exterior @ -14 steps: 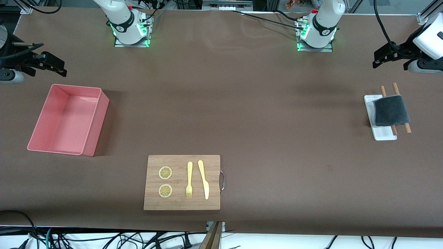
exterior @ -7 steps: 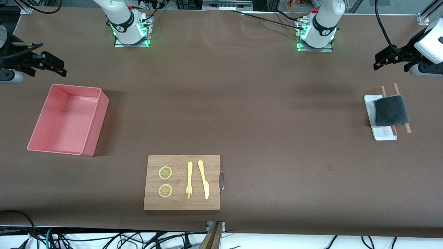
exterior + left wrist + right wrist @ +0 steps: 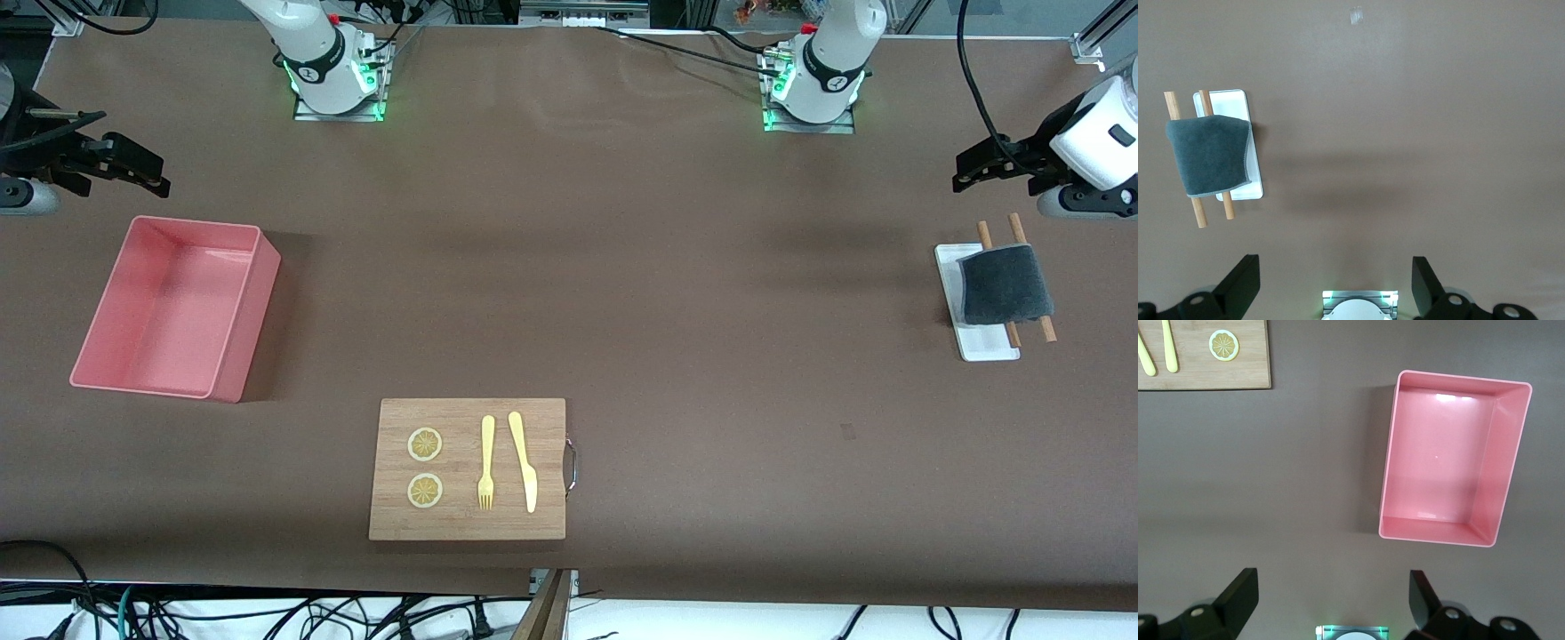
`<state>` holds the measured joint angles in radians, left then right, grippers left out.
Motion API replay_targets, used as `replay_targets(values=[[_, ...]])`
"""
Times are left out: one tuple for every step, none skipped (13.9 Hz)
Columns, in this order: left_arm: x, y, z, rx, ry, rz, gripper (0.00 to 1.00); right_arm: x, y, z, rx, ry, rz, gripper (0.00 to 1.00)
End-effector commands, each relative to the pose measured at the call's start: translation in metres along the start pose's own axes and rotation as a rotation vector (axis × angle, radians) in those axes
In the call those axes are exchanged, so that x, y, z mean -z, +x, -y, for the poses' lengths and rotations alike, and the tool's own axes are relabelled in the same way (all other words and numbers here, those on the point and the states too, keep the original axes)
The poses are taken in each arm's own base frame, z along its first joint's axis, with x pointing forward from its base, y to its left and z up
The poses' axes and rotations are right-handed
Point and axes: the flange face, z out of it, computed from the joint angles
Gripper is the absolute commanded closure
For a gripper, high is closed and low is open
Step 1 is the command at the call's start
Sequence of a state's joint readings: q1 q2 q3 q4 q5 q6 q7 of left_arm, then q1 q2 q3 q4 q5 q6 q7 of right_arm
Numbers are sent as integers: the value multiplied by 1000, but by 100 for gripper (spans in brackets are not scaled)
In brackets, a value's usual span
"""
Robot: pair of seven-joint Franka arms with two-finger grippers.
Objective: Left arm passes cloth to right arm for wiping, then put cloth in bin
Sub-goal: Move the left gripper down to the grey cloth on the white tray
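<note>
- Resting across two wooden sticks (image 3: 1015, 283) on a white tray (image 3: 987, 345), the cloth (image 3: 1005, 284) sits at the left arm's end of the tabletop (image 3: 622, 267); nothing is gripping it.
- In the left wrist view the cloth (image 3: 1208, 155) is folded over both sticks (image 3: 1198, 213), covering part of the tray (image 3: 1238, 113) and hanging past its edge.
- The left gripper (image 3: 996, 164) hangs in the air over the bare tabletop, just farther from the front camera than the tray, with its jaws spread wide and nothing between them.
- The left wrist view shows both of its fingers (image 3: 1245, 283) far apart over bare brown surface.
- The bin (image 3: 178, 307) stands upright at the right arm's end of the tabletop, its pink inside bare.
- The right gripper (image 3: 124, 169) waits in the air over the tabletop near the bin's wall that lies farthest from the front camera, jaws released and holding nothing.
- The right wrist view looks down on the bin (image 3: 1451, 457), with the right gripper's fingers (image 3: 1238, 600) wide apart.
- A wooden cutting board (image 3: 467, 469) with a metal handle (image 3: 571, 467) lies near the front camera, between the two ends of the tabletop.
- On the board lie two lemon slices (image 3: 425, 444), a yellow fork (image 3: 486, 462) and a yellow knife (image 3: 523, 460), side by side and not touching.
</note>
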<state>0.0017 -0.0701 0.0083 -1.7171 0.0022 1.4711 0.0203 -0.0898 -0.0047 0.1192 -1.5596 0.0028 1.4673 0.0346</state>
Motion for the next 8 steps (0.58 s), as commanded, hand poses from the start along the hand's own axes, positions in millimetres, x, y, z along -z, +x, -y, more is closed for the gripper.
replay_targets(values=[[-1,2,1,1,-14,-6,0,5,2,-2,0,21,2,0],[-1,1,2,1,-14,-6,0,5,2,-2,0,21,2,0],[-1,1,2,1,-14,-6,0,5,2,-2,-3,21,0,0],[-1,1,6,9,-15,-6,0,5,3,-4,-5,21,0,0],[-2,1,14,13,-18,-3,0,5,3,-4,-5,21,0,0],[-4,2,15,1,-20,1,0,5,3,-4,-8,21,0,0],[-6,3,19,5,-21,3,0,5,3,-4,-8,21,0,0],[-7,4,20,7,-22,6,0,6,3,-4,-8,23,-3,0]])
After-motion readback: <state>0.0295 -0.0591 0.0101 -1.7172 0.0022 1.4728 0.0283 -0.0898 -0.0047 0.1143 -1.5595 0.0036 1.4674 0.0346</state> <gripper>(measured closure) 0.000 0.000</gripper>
